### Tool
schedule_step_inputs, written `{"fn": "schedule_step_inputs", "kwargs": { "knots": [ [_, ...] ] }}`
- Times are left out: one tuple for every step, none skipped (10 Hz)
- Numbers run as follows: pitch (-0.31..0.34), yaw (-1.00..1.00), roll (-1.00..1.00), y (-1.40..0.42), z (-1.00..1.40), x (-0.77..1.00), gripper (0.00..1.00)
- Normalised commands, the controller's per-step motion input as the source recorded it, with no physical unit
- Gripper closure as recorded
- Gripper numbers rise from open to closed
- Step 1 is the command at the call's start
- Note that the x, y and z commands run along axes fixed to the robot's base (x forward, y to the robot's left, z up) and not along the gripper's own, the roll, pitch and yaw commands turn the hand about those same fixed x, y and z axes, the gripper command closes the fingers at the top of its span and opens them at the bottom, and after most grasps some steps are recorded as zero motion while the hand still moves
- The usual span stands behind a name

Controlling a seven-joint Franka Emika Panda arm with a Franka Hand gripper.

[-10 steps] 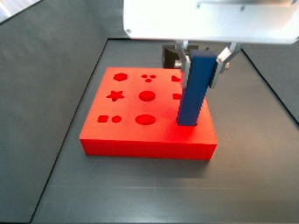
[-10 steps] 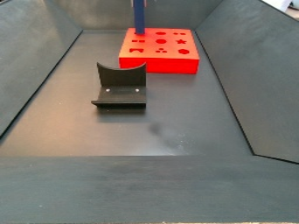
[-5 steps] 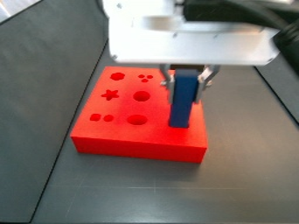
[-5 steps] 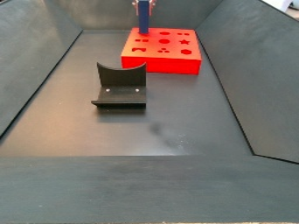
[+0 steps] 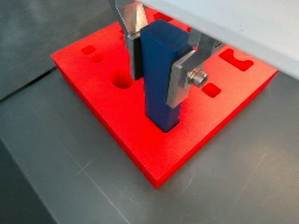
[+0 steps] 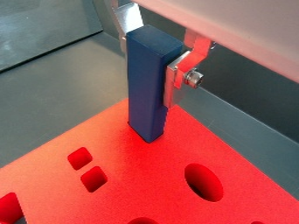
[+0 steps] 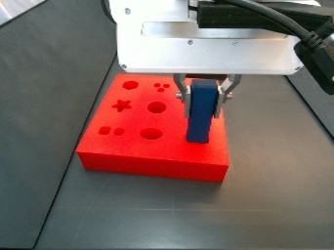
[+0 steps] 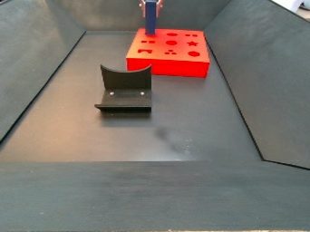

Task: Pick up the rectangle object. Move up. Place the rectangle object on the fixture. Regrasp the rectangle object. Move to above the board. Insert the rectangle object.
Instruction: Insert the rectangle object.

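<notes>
- In a wrist view: long, slim, smooth blue bar (image 5: 162, 74) upright, long axis vertical, lower end meeting the top of the thick bright red slab with shaped holes (image 5: 111, 114) near one edge. End effector (image 5: 162, 48) pinching the bar's upper part, flat silver finger plates (image 5: 186, 70) pressed against opposite faces.
- In a wrist view: same blue bar (image 6: 151, 83) standing on end, bottom end touching the red slab (image 6: 128, 179) close to its corner; round hole and two small square holes lying apart from it. End effector (image 6: 156, 39) clamped on the bar's top, one silver finger (image 6: 177, 74) with a bolt showing at the side.
- In a side view: bar (image 7: 202, 112) vertical at the slab's (image 7: 131, 156) near-right area, base at the slab surface; whether seated in a hole cannot be told. End effector (image 7: 209, 88) pointing straight down beneath a broad white wrist housing (image 7: 202, 49), gripping the bar.
- In a side view: bar (image 8: 150, 15) upright over the far part of the red slab (image 8: 169, 59), only its lower part in frame. Dark L-shaped fixture (image 8: 123, 88) standing well apart on the grey floor (image 8: 145, 145), nothing on it.
</notes>
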Motion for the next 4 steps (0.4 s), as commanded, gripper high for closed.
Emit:
{"fn": "schedule_step_inputs", "kwargs": {
  "knots": [
    [0.019,0.00,0.03,0.00,-0.09,0.13,1.00],
    [-0.019,0.00,0.00,0.00,0.00,0.00,1.00],
    [-0.046,0.00,0.00,0.00,-0.10,0.00,1.00],
    [0.000,0.00,-0.01,0.00,0.00,0.00,1.00]
  ]
}}
